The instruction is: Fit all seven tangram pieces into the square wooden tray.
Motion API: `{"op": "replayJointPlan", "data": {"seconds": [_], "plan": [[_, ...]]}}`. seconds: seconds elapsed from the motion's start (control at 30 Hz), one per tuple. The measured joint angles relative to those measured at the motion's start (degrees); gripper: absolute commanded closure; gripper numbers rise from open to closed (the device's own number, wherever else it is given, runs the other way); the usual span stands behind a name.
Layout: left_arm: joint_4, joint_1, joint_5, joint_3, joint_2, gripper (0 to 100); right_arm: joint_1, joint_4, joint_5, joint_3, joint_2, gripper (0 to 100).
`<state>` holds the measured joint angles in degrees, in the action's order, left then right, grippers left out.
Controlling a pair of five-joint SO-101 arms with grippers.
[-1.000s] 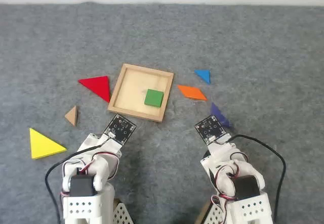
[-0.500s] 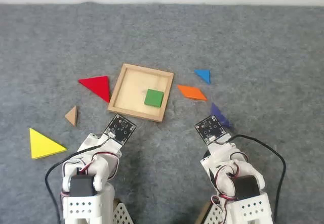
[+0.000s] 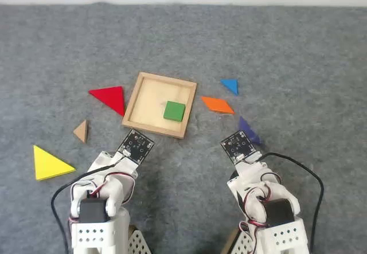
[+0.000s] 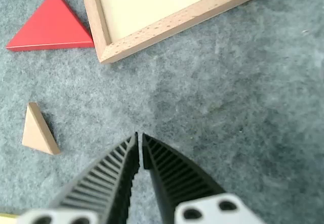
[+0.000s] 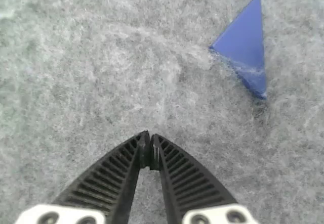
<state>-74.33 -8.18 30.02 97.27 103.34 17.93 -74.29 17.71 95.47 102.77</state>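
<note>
Nothing moved; wooden tray (image 3: 153,129) holds green square (image 3: 174,111); left pincer (image 4: 139,138), right pincer (image 5: 150,135) tips together

Partly hidden
Purple triangle (image 3: 250,131), at tray's (image 3: 153,129) 4 o'clock, half under right arm (image 3: 252,176); tray cropped in left wrist view.
</note>
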Motion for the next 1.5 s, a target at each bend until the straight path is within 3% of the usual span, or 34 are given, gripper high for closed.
{"op": "replayJointPlan", "data": {"seconds": [0.37,0.63,0.9,1.1,1.37,1.5], "plan": [[0.0,0.0,0.0,0.0,0.0,98,0.0,0.2,0.0,0.0,0.0,99.0],[0.0,0.0,0.0,0.0,0.0,98,-1.1,9.5,0.0,-0.2,0.0,99.0],[0.0,0.0,0.0,0.0,0.0,98,0.7,9.1,-6.8,-14.9,-0.2,98.9],[0.0,0.0,0.0,0.0,0.0,98,11.4,7.8,-16.3,-28.4,-18.0,98.8],[0.0,0.0,0.0,0.0,0.0,98,12.3,8.0,-17.8,-49.6,-54.4,98.7],[0.0,0.0,0.0,0.0,0.0,98,11.0,14.5,-22.8,-53.7,-71.1,92.8]]}}
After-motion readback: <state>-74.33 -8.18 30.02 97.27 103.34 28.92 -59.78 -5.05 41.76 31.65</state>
